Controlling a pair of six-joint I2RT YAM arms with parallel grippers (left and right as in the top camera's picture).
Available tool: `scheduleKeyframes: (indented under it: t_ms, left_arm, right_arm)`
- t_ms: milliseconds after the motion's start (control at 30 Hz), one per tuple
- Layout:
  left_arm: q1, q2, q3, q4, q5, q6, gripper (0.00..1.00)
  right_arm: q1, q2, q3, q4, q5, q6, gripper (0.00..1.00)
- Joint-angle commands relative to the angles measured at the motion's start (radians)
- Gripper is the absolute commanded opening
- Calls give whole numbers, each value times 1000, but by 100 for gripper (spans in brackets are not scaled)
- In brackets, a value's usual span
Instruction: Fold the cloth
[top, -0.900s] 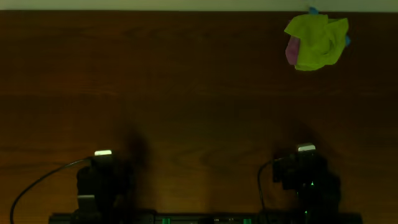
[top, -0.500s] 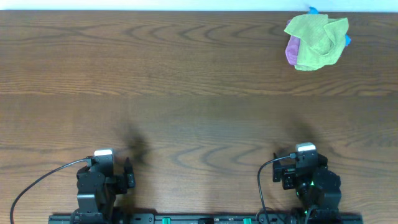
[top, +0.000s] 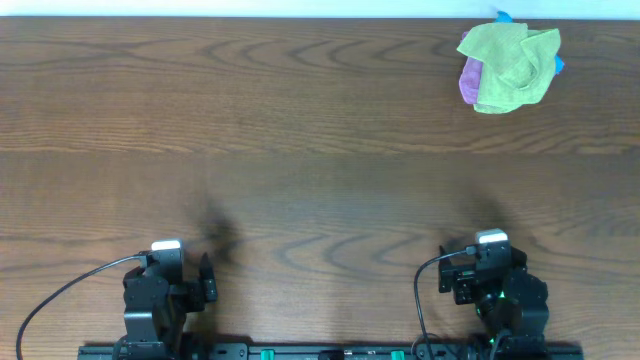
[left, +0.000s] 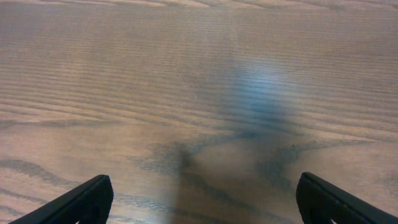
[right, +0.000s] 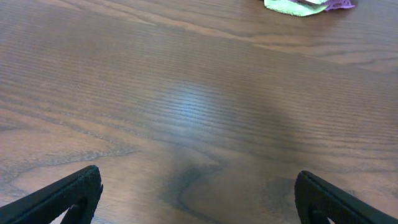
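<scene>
The cloth (top: 510, 65) is lying crumpled near the far right corner of the table (top: 300, 150), overlapping a purple cloth (top: 467, 82) and a blue cloth (top: 558, 66). The left gripper (left: 202, 199) and right gripper (right: 199, 196) are sitting at the near edge, well apart from the cloth, with jaws spread wide and gripping nothing.

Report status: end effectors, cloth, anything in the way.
Left end effector open, empty. Right end effector open, empty. Green cloth bunched far right, overlapping purple cloth.
</scene>
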Motion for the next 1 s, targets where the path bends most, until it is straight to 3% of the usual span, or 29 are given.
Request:
scheduleKeyframes:
  t_ms: [0, 267, 367, 633, 967]
  left_arm:
    - [1, -7, -17, -60, -33, 26, 95]
    - [1, -7, -17, -60, -33, 26, 95]
    - [1, -7, -17, -60, -33, 26, 95]
    - [1, -7, -17, -60, -34, 26, 95]
    - [1, -7, -17, -60, -33, 26, 95]
  right_arm:
    - [-6, -11, -13, -3, 3, -14, 99]
    - [-6, -3, -7, 7, 3, -13, 99]
    - [-10, 69, 56, 16, 24, 92, 99]
    - [-65, 535, 375, 16, 63, 321, 99]
    - [-95, 1074, 852, -18, 55, 353, 99]
